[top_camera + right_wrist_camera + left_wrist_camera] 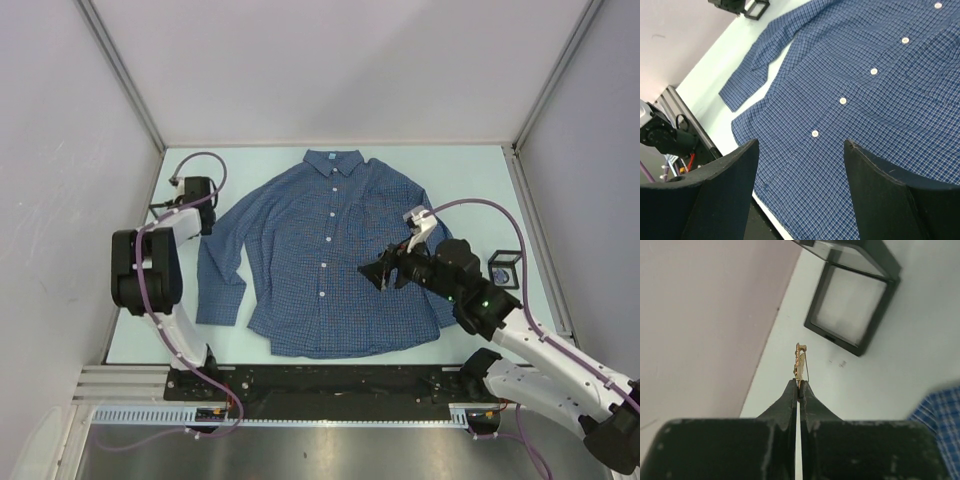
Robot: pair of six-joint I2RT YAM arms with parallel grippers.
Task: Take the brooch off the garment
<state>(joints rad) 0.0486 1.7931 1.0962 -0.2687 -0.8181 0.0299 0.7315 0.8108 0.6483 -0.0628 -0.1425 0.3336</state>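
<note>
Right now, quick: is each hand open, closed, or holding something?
Left hand: closed, pinching the brooch.
Right hand: open, holding nothing, above the shirt.

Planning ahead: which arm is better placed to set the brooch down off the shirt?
Left, probably: the left pincer is shut on the brooch over bare table beside the shirt; the right pincer hangs open above the shirt, empty.

Tight over here for my left claw [799, 386]: side wall [700, 315] close on one flank, black box [852, 310] just ahead by the left edge of the table [920, 340], shirt [940, 415] sleeve on the other. Only a bare strip runs between wall and box.
</note>
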